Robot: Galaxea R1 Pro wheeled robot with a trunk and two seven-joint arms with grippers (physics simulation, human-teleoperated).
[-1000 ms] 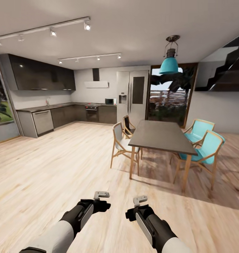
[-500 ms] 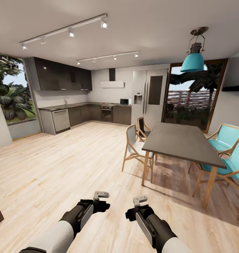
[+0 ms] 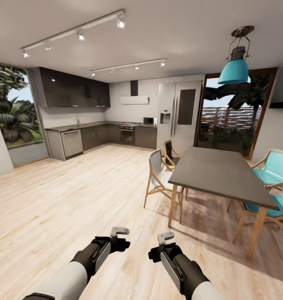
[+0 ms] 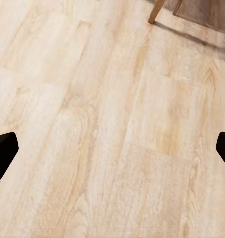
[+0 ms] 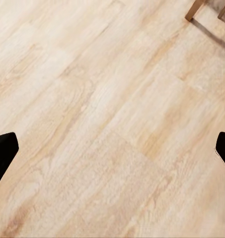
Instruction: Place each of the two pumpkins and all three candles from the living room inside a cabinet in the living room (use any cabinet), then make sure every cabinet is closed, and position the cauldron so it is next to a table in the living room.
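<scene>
Both claws, left (image 3: 120, 233) and right (image 3: 165, 239), are spread wide over free floor (image 3: 66, 200); dining table (image 3: 224, 173) edge is near on the right.

Light wood plank floor (image 4: 112, 99) beneath left gripper (image 3: 117, 244) and right gripper (image 3: 160, 252), both spread wide, dark-topped dining table (image 3: 218, 173) ahead-right of right gripper, grey kitchen units (image 3: 95, 135) far ahead of left gripper

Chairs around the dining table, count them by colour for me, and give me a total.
Teal chairs: 2
Pale grey chair: 1
Dark chair: 1
Total: 4 chairs at the dining table
</scene>
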